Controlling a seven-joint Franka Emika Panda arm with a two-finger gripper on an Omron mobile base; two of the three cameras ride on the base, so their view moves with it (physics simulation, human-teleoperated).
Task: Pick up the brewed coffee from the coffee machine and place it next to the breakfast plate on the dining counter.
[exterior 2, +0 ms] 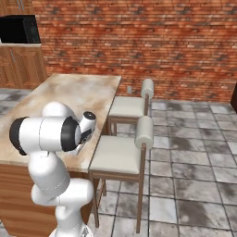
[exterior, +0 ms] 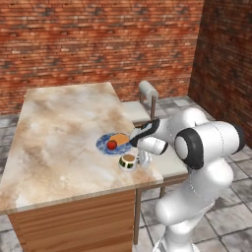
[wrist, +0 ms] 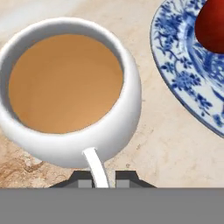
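The brewed coffee [exterior: 128, 161], a white mug [wrist: 65, 87] full of light brown liquid, stands on the dining counter [exterior: 59, 133] just in front of the breakfast plate [exterior: 104, 146]. The blue patterned plate [wrist: 175, 65] carries a red fruit [wrist: 212, 26] and a piece of bread [exterior: 119, 139]. My gripper [wrist: 105, 179] reaches down at the mug's right side, its two tips close on either side of the thin white handle, with a slim gap at one tip. Whether it still pinches the handle is unclear. The coffee machine is out of view.
Two cushioned stools [exterior 2: 118, 152] [exterior 2: 127, 106] stand along the counter's right side, close to my arm. The counter's front edge lies just below the mug. A black appliance [exterior 2: 18, 28] sits on wooden cabinets at the far left. Brick walls close the back.
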